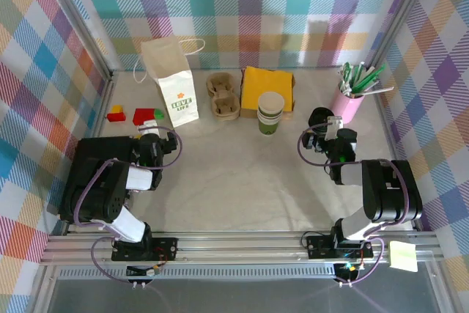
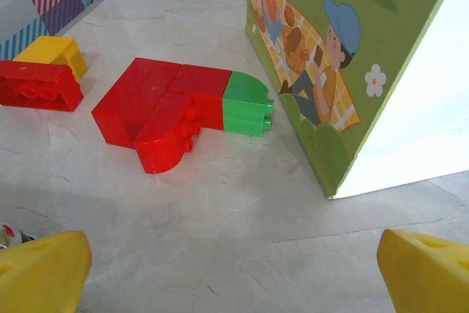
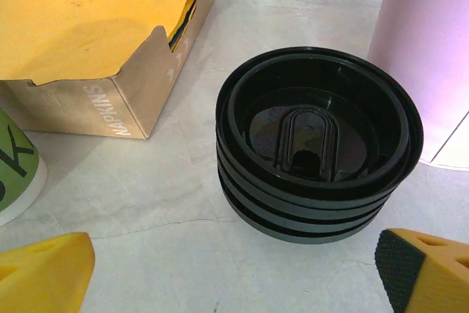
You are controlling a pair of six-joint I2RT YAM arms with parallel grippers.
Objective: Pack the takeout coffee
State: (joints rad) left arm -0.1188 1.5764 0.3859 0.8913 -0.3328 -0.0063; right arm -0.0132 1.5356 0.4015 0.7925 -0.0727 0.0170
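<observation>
Spread wide, the left jaws show as two yellow fingertips (image 2: pixel 44 273) at the bottom corners of the left wrist view, with bare worktop (image 2: pixel 242 240) between them and nothing pinched. The right jaws are spread just as wide, their fingertips (image 3: pixel 44 276) at the bottom corners of the right wrist view, and they too grip nothing.

From above, a stack of paper cups stands upright toward 12 o'clock of the worktop's middle, white rim up and green print below, well apart from both jaws. Just at its 12 o'clock sits a napkin box (image 1: pixel 267 86) with yellow napkins; whether the two touch I cannot tell. At the cups' 9 o'clock lies a brown pulp tray (image 1: pixel 223 94), and farther the same way a white paper bag (image 1: pixel 172 82) stands upright. At the cups' 3 o'clock is a stack of black lids (image 1: pixel 319 117), with a pink holder of straws and stirrers (image 1: pixel 350 104) beyond it.

Ahead of the left jaws, the bag's green printed side fills 2 o'clock. A red-and-green block cluster (image 2: pixel 172 108) lies near it, and a red-and-yellow block pair (image 2: pixel 40 78) sits at 10 o'clock.

Ahead of the right jaws the lids sit central, the napkin box at 10 o'clock, the cups' edge at 9 o'clock and the pink holder at 2 o'clock.
</observation>
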